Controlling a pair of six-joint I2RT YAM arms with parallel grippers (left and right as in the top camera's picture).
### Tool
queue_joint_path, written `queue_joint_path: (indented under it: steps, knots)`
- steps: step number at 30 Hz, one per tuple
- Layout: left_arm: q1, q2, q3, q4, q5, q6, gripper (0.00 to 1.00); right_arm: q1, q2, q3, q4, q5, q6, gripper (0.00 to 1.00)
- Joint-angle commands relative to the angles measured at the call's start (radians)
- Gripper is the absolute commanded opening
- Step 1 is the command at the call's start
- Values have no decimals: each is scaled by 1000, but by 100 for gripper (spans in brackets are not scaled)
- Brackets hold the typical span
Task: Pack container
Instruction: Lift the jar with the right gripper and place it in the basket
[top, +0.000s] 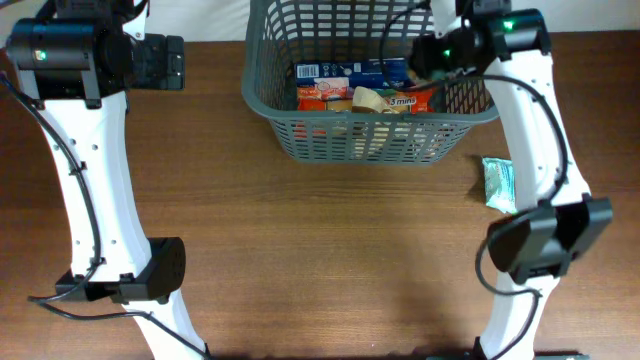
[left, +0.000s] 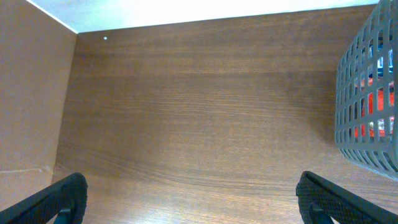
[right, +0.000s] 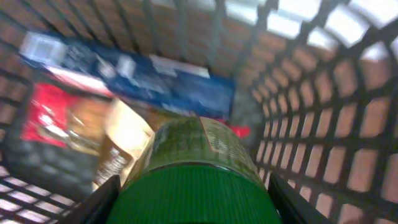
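The right gripper (right: 196, 208) is clamping a green-lidded jar (right: 193, 155) above the groceries (top: 350, 97) at the right end of the basket (top: 300, 140), which is sitting far-centre on the table (left: 186, 112). The left gripper (left: 191, 202) is hanging spread wide, left of the basket.

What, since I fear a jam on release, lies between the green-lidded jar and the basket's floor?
Only packed groceries: a blue box, a red packet and a tan packet lie beyond the green-lidded jar inside the basket; nothing else visible blocks it.
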Motion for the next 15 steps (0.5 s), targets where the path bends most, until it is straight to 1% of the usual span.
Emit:
queue_joint_path:
  steps: [1,4,5,6,7,8,9,13,14,15]
  knots:
    - [2,-2,0,0,8,-17,99,-24,31,8,-49,-8,1,4]
    - [2,-3,0,0,8,-17,99,-24,35,6,-79,-82,1,4]
    - [2,-3,0,0,8,-17,99,-23,35,6,-86,-82,8,8]
    - [2,-3,0,0,8,-17,99,-23,35,6,-92,-82,21,15]
    - [2,-3,0,0,8,-17,99,-24,36,6,-100,-83,28,25]
    - [2,-3,0,0,8,-17,99,-24,36,5,-107,-82,27,44]
    - [2,-3,0,0,8,-17,99,-24,36,4,-113,-82,27,58]
    - [2,-3,0,0,8,-17,99,-25,21,7,-117,-82,36,84]
    - [2,-3,0,0,8,-17,99,-25,14,11,-119,-82,47,84]
    - [2,-2,0,0,8,-17,99,-26,-8,31,-124,-82,50,89]
